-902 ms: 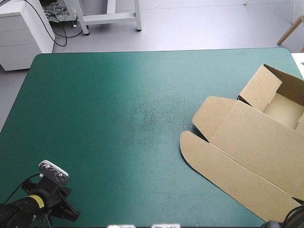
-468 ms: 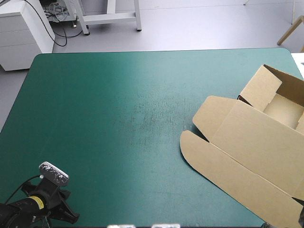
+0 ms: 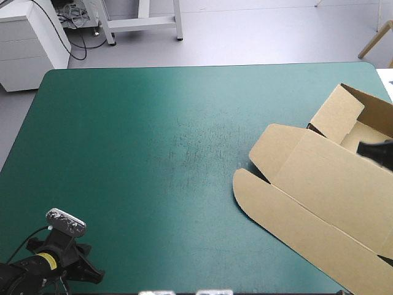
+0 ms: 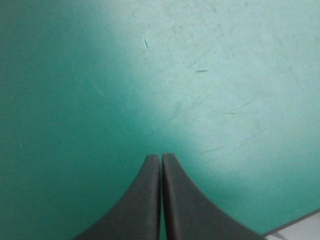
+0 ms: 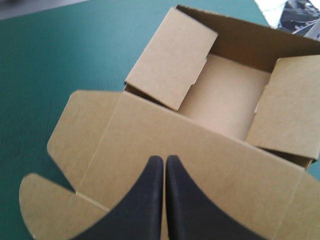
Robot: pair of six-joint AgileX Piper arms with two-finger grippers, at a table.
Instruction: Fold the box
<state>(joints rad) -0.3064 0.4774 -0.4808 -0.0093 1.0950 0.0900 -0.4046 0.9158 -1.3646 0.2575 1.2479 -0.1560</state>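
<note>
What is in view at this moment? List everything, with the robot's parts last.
table cover: one, teal-green, fills most of the high view, faintly scuffed at the middle.
box: one, brown, at the cover's right edge; walls raised into an open tray at its far end, lid lying flat.
left gripper: one, black, shut, over bare cover by the near left corner.
right gripper: one, black, shut, above the box's flat lid.

Place: a robotics lab or test room.
Table (image 3: 123,153): one wide table under a scuffed teal-green cover.
Floor (image 3: 264,34): plain grey, beyond the table's far edge.
Furniture: a white drawer cabinet (image 3: 31,43) off the far left corner, with white frame legs (image 3: 141,23) beside it.
Cables (image 3: 75,18): black, tangled on the floor.
Machine: the left claw (image 4: 161,157) over the cover.
</note>
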